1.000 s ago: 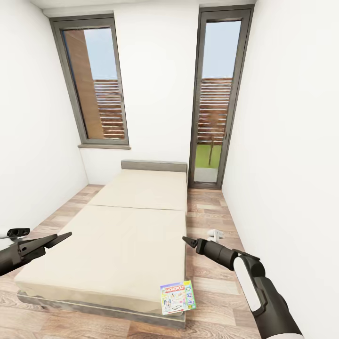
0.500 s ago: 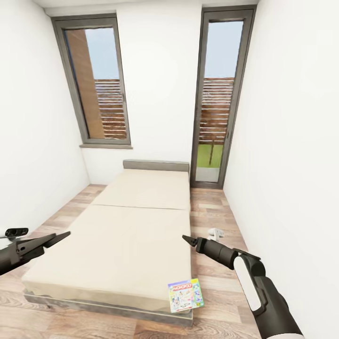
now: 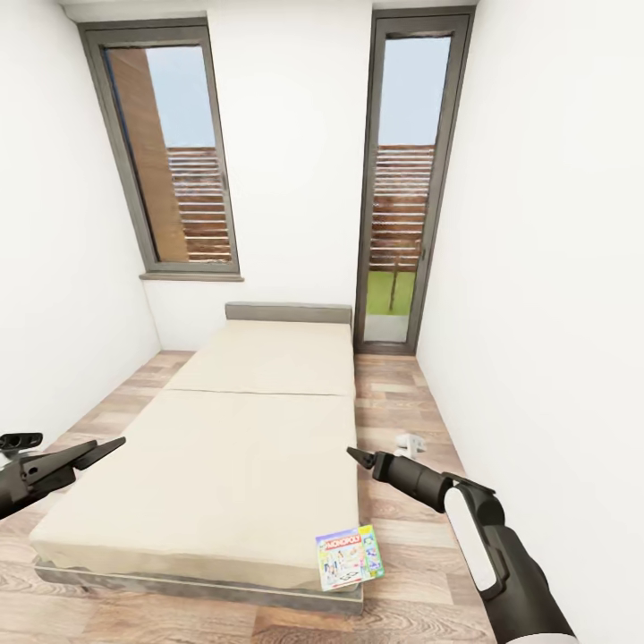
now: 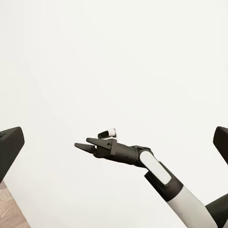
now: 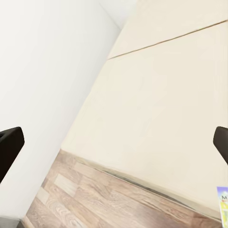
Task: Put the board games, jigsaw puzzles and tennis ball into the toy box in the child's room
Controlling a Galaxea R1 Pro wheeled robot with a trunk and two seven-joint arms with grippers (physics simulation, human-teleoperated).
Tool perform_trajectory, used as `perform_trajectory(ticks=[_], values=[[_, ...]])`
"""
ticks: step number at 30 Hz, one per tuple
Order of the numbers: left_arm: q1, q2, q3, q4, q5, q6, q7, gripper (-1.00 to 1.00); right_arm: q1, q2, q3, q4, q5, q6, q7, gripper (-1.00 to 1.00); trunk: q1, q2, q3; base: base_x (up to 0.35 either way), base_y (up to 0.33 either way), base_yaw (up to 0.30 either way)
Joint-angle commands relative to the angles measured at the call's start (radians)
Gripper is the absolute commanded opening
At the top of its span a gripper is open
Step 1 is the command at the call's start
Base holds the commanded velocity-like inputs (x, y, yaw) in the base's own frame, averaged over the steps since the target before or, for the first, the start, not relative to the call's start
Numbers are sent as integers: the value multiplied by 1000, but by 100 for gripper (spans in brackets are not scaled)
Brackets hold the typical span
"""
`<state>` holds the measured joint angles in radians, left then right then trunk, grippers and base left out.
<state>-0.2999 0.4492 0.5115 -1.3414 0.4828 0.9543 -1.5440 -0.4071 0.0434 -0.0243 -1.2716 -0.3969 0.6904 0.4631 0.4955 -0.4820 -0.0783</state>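
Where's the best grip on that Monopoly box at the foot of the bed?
Probably the overhanging corner of the Monopoly box. It lies flat on the near right corner of the bed, part of it jutting past the mattress edge. Bring the right gripper in from the floor side, one finger above and one below that free edge.

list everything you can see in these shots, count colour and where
bed: 1, beige mattress on a grey base, middle of the room, running toward the far wall
board game: 1, multicoloured box, on the bed's near right corner, partly over the edge
window: 1, grey frame, far wall on the left
glass door: 1, grey frame, far wall on the right
floor: wood planks, brown, around the bed
walls: white, on both sides and at the far end
small white camera: 1, mounted on the right arm
left tool: 1, black, open, over the bed's near left edge
right tool: 1, black, open, at the bed's right edge
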Motion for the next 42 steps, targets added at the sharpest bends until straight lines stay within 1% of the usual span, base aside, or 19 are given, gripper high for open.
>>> perform_trajectory(ticks=[1,7,16,25,35,39,40,42], values=[[-1,0,0,0,0,11,-4,100,-1,1,-5,0,-3,8,2,100,1,-2,-2,0,2,-17],[-1,0,1,1,-1,11,-4,100,-1,2,-24,0,-4,11,3,100,1,-2,-2,0,1,-90],[-1,0,1,1,-1,11,-4,100,-1,1,-35,1,-3,8,3,100,1,-2,-2,0,0,-159],[-1,0,0,1,-3,11,-4,100,-1,3,-53,1,-3,5,5,100,1,-2,-2,0,0,-28],[-1,-2,-8,1,-6,10,4,100,-1,4,-57,2,-3,7,-1,100,1,-2,-2,0,0,-2],[-1,-5,-11,2,-23,11,34,100,-1,7,-57,3,3,10,-9,100,1,-2,-2,0,0,0],[-1,-7,-11,5,-40,12,59,100,-1,8,-57,3,4,11,-21,100,1,-2,-2,0,0,0],[-1,-9,-11,12,-59,12,87,100,-1,8,-57,3,5,13,-43,100,1,-2,-2,0,0,0]])
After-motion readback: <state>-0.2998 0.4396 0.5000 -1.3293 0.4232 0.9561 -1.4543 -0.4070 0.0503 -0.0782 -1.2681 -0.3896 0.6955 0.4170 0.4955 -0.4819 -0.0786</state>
